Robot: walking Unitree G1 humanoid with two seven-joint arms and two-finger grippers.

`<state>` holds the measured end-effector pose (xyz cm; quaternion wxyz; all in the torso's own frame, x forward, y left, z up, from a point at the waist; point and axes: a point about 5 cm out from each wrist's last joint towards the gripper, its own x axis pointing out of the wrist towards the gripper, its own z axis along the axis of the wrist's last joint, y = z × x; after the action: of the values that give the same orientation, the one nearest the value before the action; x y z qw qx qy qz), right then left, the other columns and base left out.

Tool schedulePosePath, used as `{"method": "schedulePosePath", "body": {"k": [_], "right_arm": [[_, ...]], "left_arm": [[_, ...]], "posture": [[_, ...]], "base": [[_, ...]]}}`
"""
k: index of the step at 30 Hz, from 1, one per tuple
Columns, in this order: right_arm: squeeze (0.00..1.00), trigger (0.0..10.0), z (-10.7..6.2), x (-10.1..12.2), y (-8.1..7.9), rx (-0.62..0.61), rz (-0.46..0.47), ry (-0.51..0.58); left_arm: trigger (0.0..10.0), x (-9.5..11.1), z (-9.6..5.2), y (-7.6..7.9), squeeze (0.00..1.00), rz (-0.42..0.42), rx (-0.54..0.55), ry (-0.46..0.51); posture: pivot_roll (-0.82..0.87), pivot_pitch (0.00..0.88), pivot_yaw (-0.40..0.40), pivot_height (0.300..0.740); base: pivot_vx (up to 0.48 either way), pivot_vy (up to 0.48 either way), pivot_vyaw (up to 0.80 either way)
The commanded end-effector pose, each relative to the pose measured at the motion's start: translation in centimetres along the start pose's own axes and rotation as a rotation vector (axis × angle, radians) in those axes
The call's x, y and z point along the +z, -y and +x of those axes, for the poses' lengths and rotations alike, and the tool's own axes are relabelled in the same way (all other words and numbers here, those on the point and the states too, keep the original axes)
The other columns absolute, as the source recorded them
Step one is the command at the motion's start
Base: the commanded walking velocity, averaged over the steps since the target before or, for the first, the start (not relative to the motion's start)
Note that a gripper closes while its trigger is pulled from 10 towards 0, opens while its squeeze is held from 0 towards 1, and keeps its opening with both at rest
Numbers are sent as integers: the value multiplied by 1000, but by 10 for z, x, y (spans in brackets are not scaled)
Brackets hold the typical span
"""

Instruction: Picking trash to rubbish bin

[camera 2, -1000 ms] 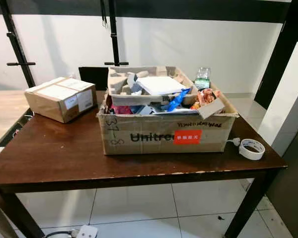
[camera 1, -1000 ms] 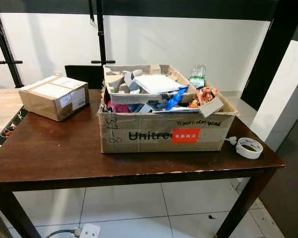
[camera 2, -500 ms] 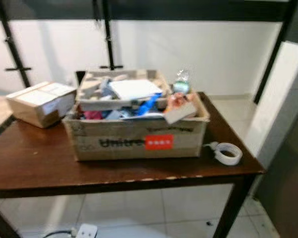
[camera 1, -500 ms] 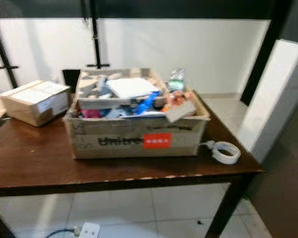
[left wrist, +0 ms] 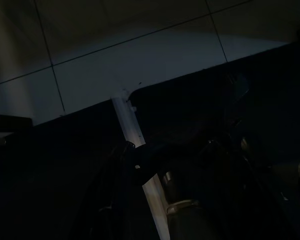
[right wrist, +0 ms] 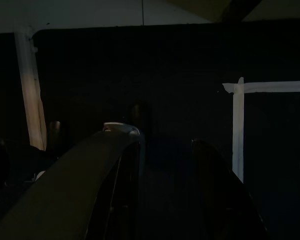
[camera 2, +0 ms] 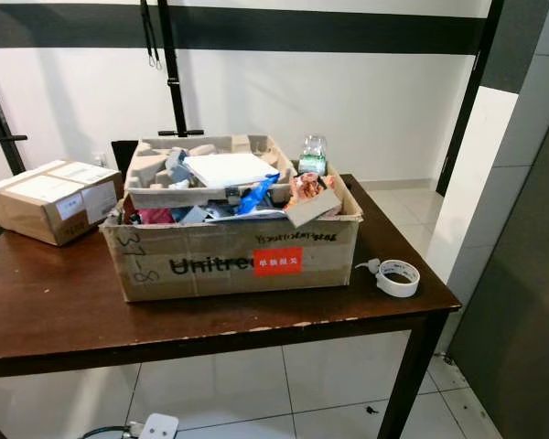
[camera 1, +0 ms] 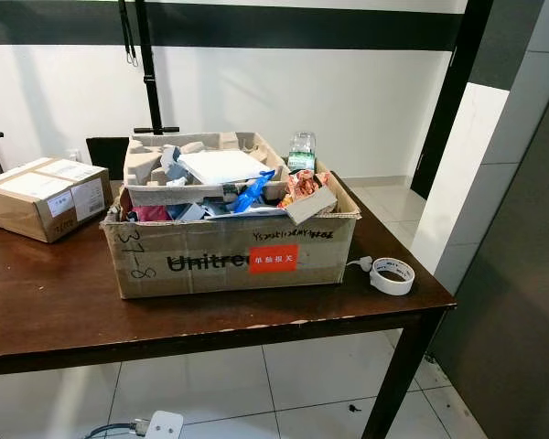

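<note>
1. A large open brown cardboard box with black "Unitree" lettering and a red label on its near face stands in the middle of a dark brown wooden table. It is heaped with trash.
2. At the far side of the box lies a grey moulded pulp packing tray, and on it a flat white sheet-like piece. Nearer the front are a crumpled blue plastic wrapper, a pink scrap at the left, and an orange-red printed snack wrapper at the right, with a loose cardboard flap leaning over the near right rim.
3. A clear plastic bottle with a green label stands upright at the far right corner of the box; whether it is inside or just behind the wall cannot be told.
4. A smaller sealed brown cardboard parcel with white labels sits on the table's far left, apart from the big box.
5. A white roll of tape lies flat on the table to the right of the box, near the table's right edge.
6. On the pale tiled floor under the table lies a white power strip with a grey cable.
7. The wrist views are very dark. The left gripper is a vague dark shape over dim floor tiles, and how its fingers stand cannot be told. The right gripper shows two dark fingers with a gap between them, holding nothing. Both hang low, well apart from the trash on the table.
</note>
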<state>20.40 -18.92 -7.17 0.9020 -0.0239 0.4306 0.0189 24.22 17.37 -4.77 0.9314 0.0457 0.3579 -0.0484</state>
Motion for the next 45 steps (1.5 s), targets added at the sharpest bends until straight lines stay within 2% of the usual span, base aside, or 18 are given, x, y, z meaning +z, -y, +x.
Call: {"method": "schedulePosePath", "body": {"k": [1, 10, 16, 22, 25, 45], "right_arm": [[0, 10000, 0, -1, 0, 0, -5, -11], [0, 10000, 1, 5, 1, -14, -7, 13], [0, 10000, -1, -6, -2, -5, -19, -20], [0, 10000, -1, -9, -4, 0, -24, -31], [0, 10000, -2, -15, -4, 3, -46, -50], [0, 10000, -3, -16, -3, 5, -45, -48]], "left_arm": [[10000, -6, -2, -6, 0, 16, 14, -25], [10000, -7, -1, -5, 0, 1, 7, -38], [10000, -11, -2, -6, 0, -26, 24, -57], [10000, -14, -4, -7, 0, -18, 21, -53], [10000, -21, -6, -9, 0, -16, 22, -80], [10000, -19, -5, -6, 0, -35, 9, -77]], "posture": [[-96, 92, -11, 740], [-99, 103, -6, 740], [-93, 106, -11, 740], [-93, 115, -7, 740], [-96, 116, -4, 740], [-96, 105, -4, 740]], "base": [[0, 0, 0], [0, 0, 0], [0, 0, 0], [0, 0, 0], [0, 0, 0], [0, 0, 0]]}}
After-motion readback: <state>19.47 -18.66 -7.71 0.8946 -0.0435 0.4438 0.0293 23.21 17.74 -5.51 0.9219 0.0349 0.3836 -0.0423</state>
